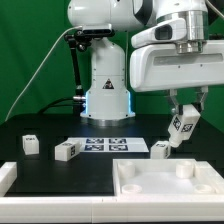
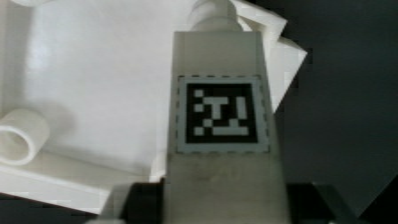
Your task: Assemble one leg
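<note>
My gripper [image 1: 185, 112] is shut on a white leg [image 1: 183, 127] with a black-and-white tag on its face. It holds the leg tilted in the air above the far right corner of the large white tray-like board [image 1: 150, 178]. In the wrist view the leg [image 2: 222, 110] fills the middle, gripped between my dark fingers [image 2: 146, 200], with the board's corner [image 2: 71, 90] and a round socket post [image 2: 22, 135] below it. Three more legs lie on the table: one at the far left [image 1: 31, 145], one near the middle [image 1: 67, 151], one right of the marker board [image 1: 161, 148].
The marker board [image 1: 108, 145] lies flat in front of the robot's base. A white part [image 1: 6, 176] sits at the exterior view's left edge. A round post [image 1: 186, 169] stands on the tray-like board's right side. A green backdrop stands behind.
</note>
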Motion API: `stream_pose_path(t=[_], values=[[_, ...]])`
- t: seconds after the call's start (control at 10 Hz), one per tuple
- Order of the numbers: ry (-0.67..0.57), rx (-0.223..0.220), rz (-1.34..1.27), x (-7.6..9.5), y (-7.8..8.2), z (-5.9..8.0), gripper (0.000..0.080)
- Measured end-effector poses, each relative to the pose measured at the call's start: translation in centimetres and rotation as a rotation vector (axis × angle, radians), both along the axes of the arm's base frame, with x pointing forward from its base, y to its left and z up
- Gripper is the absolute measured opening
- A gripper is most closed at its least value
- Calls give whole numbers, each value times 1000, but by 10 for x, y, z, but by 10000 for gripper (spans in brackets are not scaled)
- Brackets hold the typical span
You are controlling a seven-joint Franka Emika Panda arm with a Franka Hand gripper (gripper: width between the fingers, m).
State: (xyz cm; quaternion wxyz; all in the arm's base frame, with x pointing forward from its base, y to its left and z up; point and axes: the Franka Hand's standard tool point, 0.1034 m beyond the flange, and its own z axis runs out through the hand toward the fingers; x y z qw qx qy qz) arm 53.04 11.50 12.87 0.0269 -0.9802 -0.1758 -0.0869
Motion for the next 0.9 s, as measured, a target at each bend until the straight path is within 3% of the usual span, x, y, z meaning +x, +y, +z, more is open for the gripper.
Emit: stream_pose_path(t=[0.2,0.4,0.6,0.9], values=[[7,6,-9,11,3,1,292],[27,20,-22,44,8,8,292],[-8,35,-32,67,7,-3,292],[-40,39,-31,67,8,-2,292]])
